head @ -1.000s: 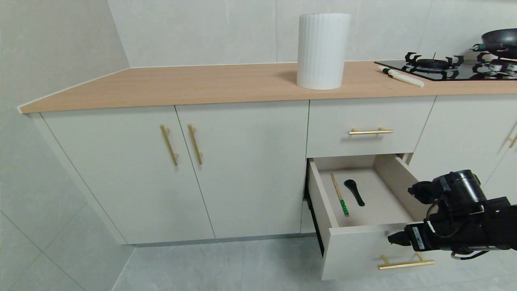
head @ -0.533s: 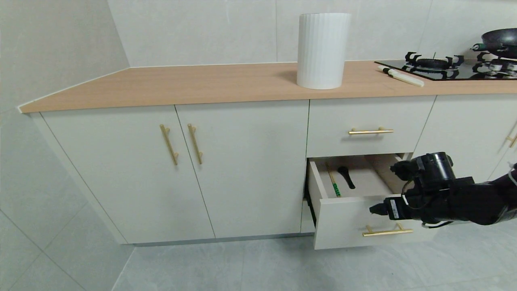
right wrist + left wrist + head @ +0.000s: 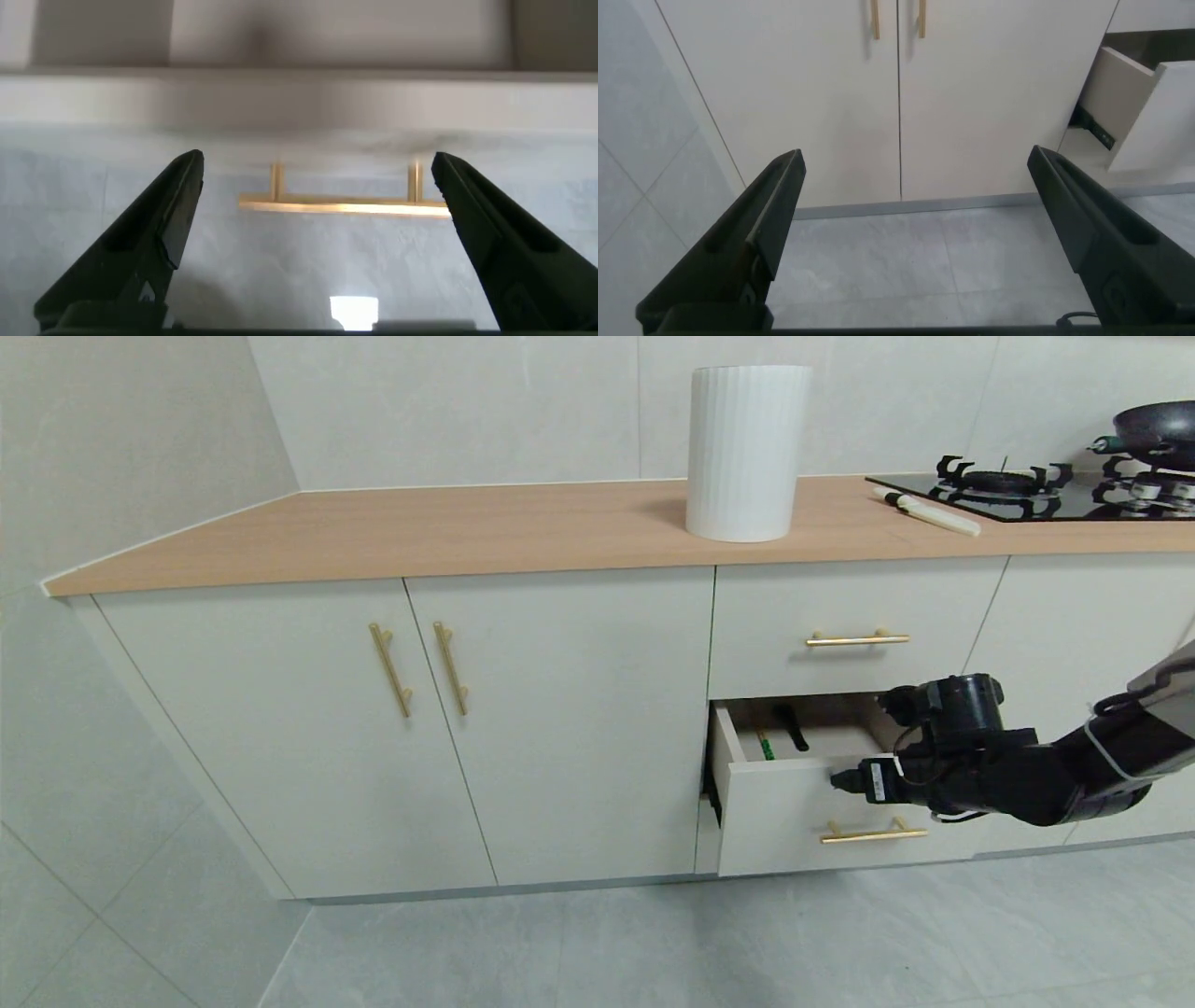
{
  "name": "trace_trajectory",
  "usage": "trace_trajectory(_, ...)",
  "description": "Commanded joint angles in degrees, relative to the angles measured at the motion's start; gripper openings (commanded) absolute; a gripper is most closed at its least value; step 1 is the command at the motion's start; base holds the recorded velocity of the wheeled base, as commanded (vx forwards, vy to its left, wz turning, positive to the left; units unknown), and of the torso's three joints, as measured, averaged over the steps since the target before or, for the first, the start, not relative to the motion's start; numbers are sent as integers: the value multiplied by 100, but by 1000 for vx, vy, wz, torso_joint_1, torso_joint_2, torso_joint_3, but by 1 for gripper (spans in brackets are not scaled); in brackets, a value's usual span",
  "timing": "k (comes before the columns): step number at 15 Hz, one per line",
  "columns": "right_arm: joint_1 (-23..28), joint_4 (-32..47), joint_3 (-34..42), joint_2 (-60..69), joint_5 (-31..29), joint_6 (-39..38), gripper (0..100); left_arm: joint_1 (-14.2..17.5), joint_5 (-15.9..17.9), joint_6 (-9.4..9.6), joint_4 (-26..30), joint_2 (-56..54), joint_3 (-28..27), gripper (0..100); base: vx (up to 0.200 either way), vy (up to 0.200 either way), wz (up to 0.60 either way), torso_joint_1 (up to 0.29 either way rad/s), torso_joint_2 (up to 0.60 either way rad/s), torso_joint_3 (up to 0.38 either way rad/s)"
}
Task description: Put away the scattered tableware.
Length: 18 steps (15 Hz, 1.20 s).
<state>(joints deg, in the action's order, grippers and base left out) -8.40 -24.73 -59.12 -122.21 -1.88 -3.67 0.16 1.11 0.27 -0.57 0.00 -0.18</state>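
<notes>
The lower drawer (image 3: 794,807) stands a little way out of the cabinet. In its gap I see the ends of a pair of chopsticks (image 3: 764,744) and a black spoon (image 3: 792,728). My right gripper (image 3: 840,779) is against the drawer front, just above the gold handle (image 3: 873,833). In the right wrist view the right gripper (image 3: 318,233) is open, its fingers spread wide to either side of the handle (image 3: 346,203) with nothing between them. My left gripper (image 3: 915,243) is open and hangs low over the floor, facing the double cabinet doors (image 3: 896,93).
On the wooden countertop (image 3: 467,527) stand a tall white ribbed cylinder (image 3: 747,453) and a white-handled knife (image 3: 926,512) beside the gas hob (image 3: 1027,490), which carries a dark pan (image 3: 1153,425). The upper drawer (image 3: 857,639) is closed. Grey floor tiles lie in front.
The lower drawer has slid most of the way back into the cabinet. My right gripper moved in with it, staying against its front. Chopsticks and spoon are now partly hidden.
</notes>
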Motion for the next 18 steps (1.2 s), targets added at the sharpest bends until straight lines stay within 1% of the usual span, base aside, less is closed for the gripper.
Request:
trace_trajectory(1, 31, -260, -90, -277, 3, -2, 100, 2, 3, 0, -4, 0, 1, 100, 0, 0, 0, 0, 0, 0)
trace_trajectory(3, 58, -691, -134, -462, -129, -152, 100, 2, 3, 0, -4, 0, 1, 100, 0, 0, 0, 0, 0, 0)
trace_trajectory(5, 58, -1007, -301, -769, -427, -187, 100, 2, -5, 0, -4, 0, 1, 100, 0, 0, 0, 0, 0, 0)
trace_trajectory(8, 49, -1332, -618, -1138, -656, -222, 100, 2, -5, 0, -4, 0, 1, 100, 0, 0, 0, 0, 0, 0)
trace_trajectory(10, 40, -1534, -794, -1288, -718, -494, 100, 2, 3, 0, -4, 0, 1, 100, 0, 0, 0, 0, 0, 0)
trace_trajectory(13, 23, -1587, -1110, -1525, -885, -697, 100, 2, 3, 0, -4, 0, 1, 100, 0, 0, 0, 0, 0, 0)
trace_trajectory(16, -30, -2035, -1558, -1982, -1412, -811, 100, 2, -5, 0, -4, 0, 1, 100, 0, 0, 0, 0, 0, 0)
trace_trajectory(18, -39, -2211, -1699, -2131, -1570, -802, 100, 2, -5, 0, -4, 0, 1, 100, 0, 0, 0, 0, 0, 0)
